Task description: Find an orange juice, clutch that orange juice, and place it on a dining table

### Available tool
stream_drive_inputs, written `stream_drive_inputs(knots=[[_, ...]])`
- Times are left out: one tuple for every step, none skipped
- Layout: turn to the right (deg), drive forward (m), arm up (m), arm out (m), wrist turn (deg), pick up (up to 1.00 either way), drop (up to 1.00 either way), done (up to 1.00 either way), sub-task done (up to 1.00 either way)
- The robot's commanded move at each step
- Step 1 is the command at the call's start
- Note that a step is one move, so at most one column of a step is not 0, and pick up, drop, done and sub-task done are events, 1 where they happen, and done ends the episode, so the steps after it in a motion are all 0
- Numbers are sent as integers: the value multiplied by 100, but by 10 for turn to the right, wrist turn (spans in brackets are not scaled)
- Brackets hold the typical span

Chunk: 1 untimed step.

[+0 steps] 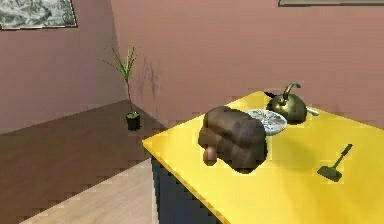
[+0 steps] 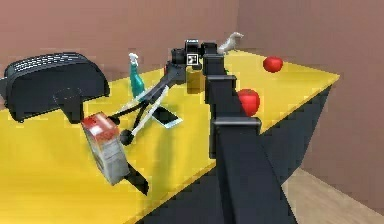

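One heads-up: you can't tell if the end effector [image 2: 140,110] holds anything, there's stuff on the bench [image 2: 300,85] behind it. My guess for the orange juice [image 2: 195,80] is that amber bottle toward the bench's far edge. It looks upright, long axis vertical, so come in level, from the side, mid-body, slowly.

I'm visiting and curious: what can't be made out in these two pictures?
Arm side view: whether the pincer holds anything, because the red-topped carton stands on the yellow table right at its tips.
Arm side view: the arm hides a strip of that table.
Forward view: the top edge cuts off the wall picture.
Forward view: the loaf hides part of the bowl.
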Motion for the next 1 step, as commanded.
stream_drive_inputs(knots=[[0,0,0,-46,0,0,0,0,0]])
